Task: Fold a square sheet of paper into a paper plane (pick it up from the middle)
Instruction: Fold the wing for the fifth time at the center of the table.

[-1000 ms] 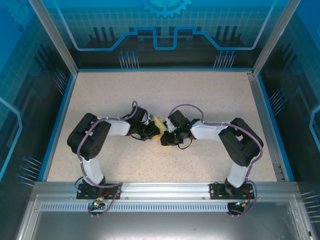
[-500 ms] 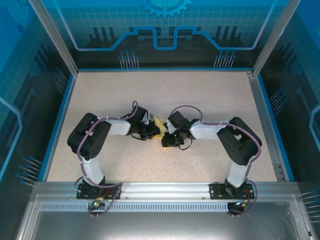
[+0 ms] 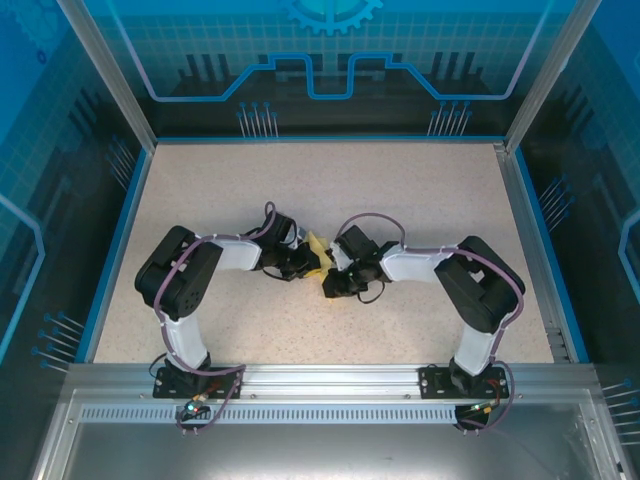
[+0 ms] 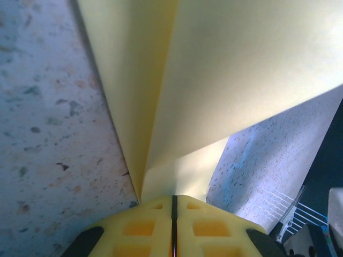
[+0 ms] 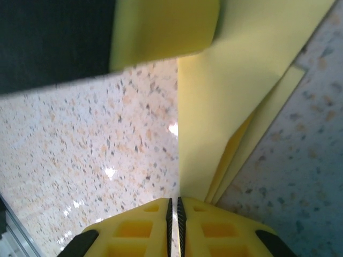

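Note:
The square sheet of paper (image 3: 318, 246) is bright yellow and folded into layers, lying on the table's middle between both arms. In the left wrist view the paper (image 4: 225, 75) fans upward out of my left gripper (image 4: 173, 199), whose yellow jaws are pressed shut on its folded edge. My left gripper (image 3: 309, 265) and right gripper (image 3: 328, 284) nearly touch in the top view. My right gripper (image 5: 173, 201) is shut on the layered paper (image 5: 236, 91), with only a thin slit between its jaws. A yellow pad of the left gripper (image 5: 161, 27) hangs just above it.
The speckled beige table (image 3: 400, 190) has a raised blue border and transparent blue walls around it. An aluminium rail (image 3: 330, 380) with both arm bases runs along the near edge. Both forearms lie low, angled inward across the centre.
The right arm's wrist has edged slightly left and nearer, toward the left gripper. The left arm and the paper have barely moved.

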